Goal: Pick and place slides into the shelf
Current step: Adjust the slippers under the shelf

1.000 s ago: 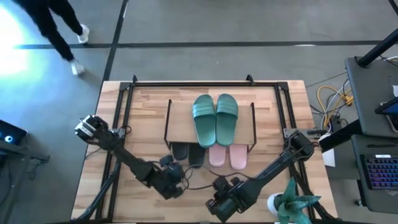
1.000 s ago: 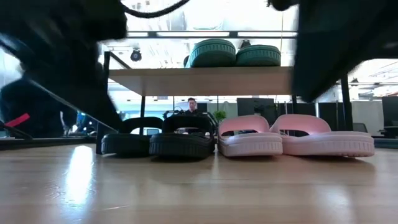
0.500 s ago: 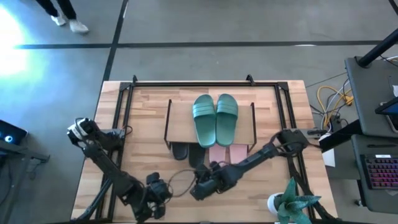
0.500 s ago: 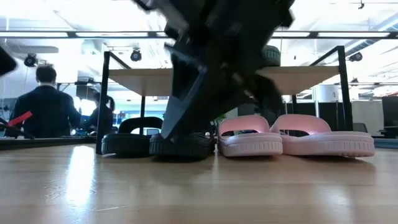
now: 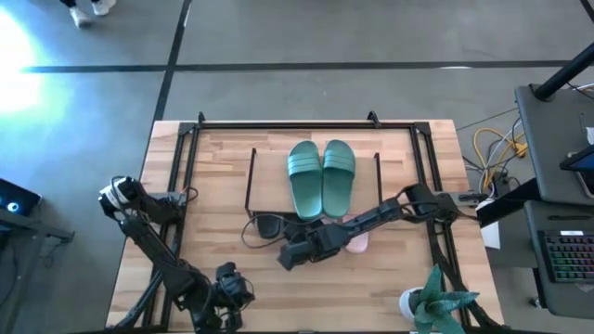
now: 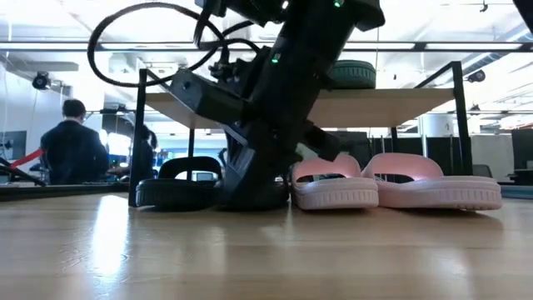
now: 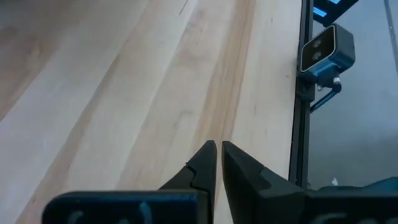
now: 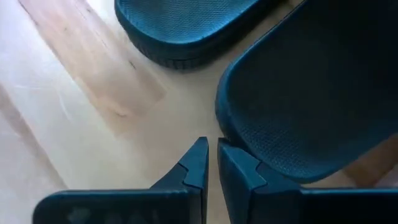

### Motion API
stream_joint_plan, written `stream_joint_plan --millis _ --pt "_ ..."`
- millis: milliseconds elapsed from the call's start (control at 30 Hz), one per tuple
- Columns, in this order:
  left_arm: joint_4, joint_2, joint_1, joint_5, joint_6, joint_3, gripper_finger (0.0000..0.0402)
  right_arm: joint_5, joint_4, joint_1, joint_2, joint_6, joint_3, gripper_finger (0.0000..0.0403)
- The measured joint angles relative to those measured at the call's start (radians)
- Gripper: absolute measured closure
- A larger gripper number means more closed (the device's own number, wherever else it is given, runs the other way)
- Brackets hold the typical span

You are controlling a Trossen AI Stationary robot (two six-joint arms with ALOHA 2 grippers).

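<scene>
Two teal-green slides (image 5: 321, 176) lie on the board of the shelf (image 5: 251, 176). Under the board two black slides (image 6: 171, 192) sit on the table at the left and two pale pink slides (image 6: 333, 190) at the right. My right gripper (image 8: 212, 151) is shut, slanting down, with its tips at the heel of the right-hand black slide (image 8: 298, 106); the other black slide (image 8: 186, 25) lies just beyond. My left gripper (image 7: 217, 147) is shut over bare wood near the table's near-left part (image 5: 232, 299). My right gripper's shut fingertips (image 8: 229, 151) stand right against the heel edge (image 8: 221, 127) of the right-hand black slide, coming slanting down from the near side. Whether they touch it I cannot tell. The slide lies flat on the table.
A black tube frame (image 5: 278, 123) runs around the tabletop. A small camera (image 7: 326, 48) is fixed to the frame at the near edge, close to my left gripper. A potted plant (image 5: 436, 301) stands at the near right corner. People show in the room beyond (image 6: 75, 150).
My right gripper has swung from the near edge toward the far-left and sunk to the black slides' heels, rolling as it went. My left gripper has drawn back toward the near-left corner. Both have stayed shut. No slide has moved.
</scene>
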Motion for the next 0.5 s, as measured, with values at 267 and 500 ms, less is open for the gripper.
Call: stream_joint_plan --millis 267,500 --pt "-0.002 0.000 0.000 -0.026 0.008 -0.004 0.0391 -0.116 -0.014 0.065 -0.071 -0.003 0.008 0.0375" --pt "-0.002 0.000 0.000 -0.029 0.036 -0.010 0.0391 -0.056 -0.298 0.179 -0.082 0.204 0.005 0.0375"
